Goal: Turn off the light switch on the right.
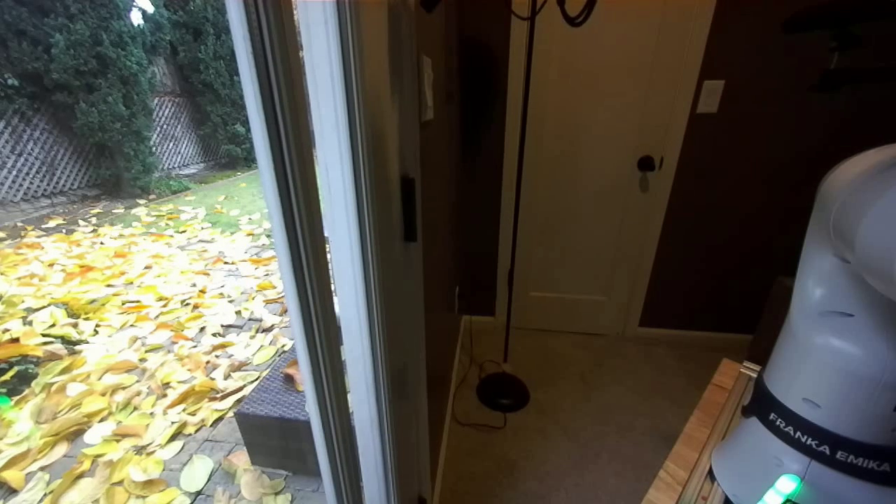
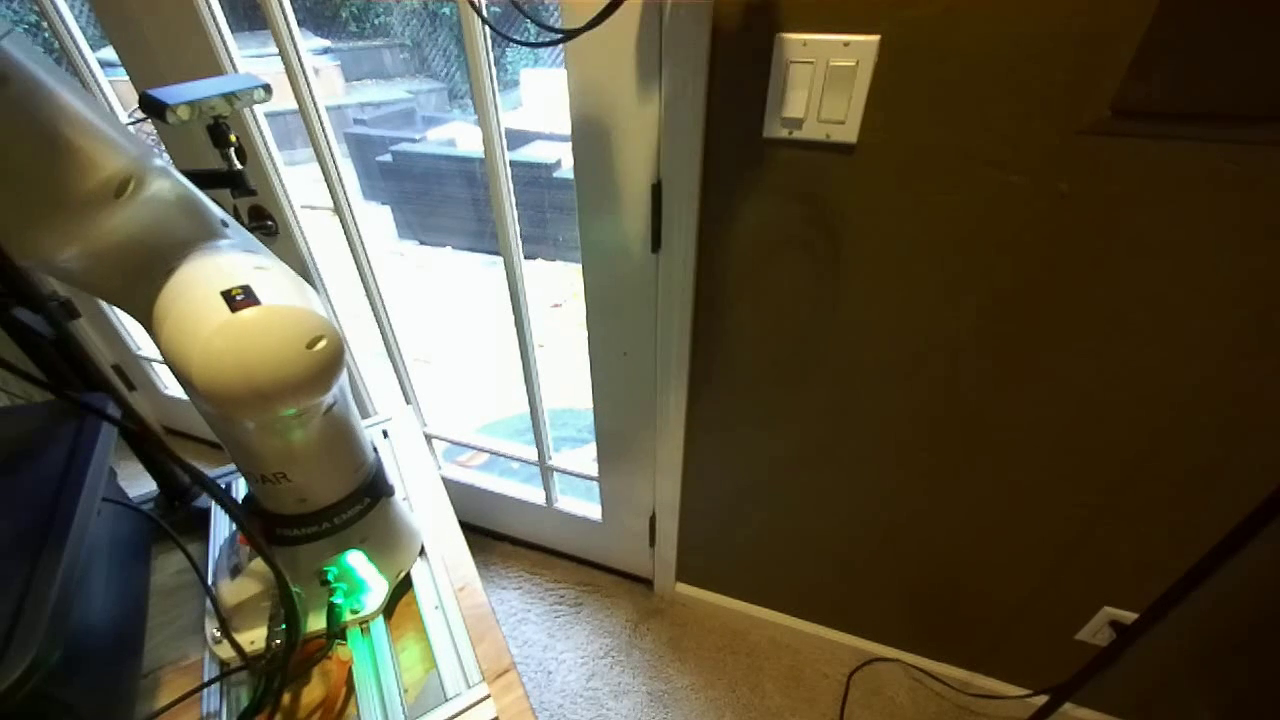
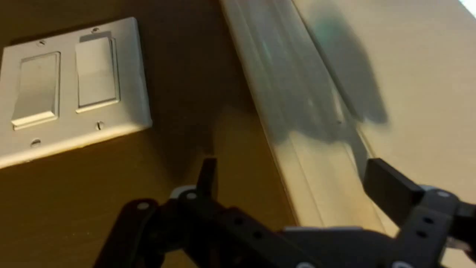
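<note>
Here, arm (image 2: 235, 345) aslant, jaws apart.

hand (image 3: 292, 182) to switch plate (image 3: 68, 85): free gap between | door trim (image 3: 297, 111): beyond hand

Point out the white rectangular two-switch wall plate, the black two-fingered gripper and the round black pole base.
Wall plate (image 3: 68, 82), wrist view: bare middle strip.
Gripper (image 3: 292, 176), wrist view: midway between fingertips.
Pole base (image 1: 502, 393), in an exterior view: upper surface.
</note>
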`<state>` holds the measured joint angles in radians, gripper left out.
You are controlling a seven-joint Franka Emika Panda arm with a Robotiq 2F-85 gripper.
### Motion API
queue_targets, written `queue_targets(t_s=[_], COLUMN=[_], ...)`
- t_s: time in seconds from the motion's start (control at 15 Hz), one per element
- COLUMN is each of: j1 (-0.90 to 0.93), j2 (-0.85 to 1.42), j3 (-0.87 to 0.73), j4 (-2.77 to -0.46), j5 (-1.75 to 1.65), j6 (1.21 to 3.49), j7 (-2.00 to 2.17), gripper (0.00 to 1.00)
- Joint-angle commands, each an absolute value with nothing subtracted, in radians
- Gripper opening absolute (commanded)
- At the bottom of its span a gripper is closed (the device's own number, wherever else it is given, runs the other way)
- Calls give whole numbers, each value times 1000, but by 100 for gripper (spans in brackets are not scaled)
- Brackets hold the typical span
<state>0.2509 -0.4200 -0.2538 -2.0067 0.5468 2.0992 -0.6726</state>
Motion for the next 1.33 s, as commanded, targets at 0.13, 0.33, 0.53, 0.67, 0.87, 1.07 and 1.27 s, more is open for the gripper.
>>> queue_targets(t_s=[0.13, 0.33, 0.53, 0.67, 0.87, 1.07, 1.27], j1=[207, 182, 132, 108, 82, 64, 27], j2=[-404, -392, -377, -366, -312, -239, -174], j3=[-224, -219, -214, -219, -245, -275, -281], j4=[-1989, -1975, -1922, -1884, -1816, -1772, -1735], j5=[567, 514, 411, 342, 304, 344, 346], j6=[2075, 2028, 1922, 1862, 1835, 1883, 1919], j7=[-702, -705, -698, -732, -829, -962, -1035], gripper=[100, 100, 100, 100, 89, 59, 38])
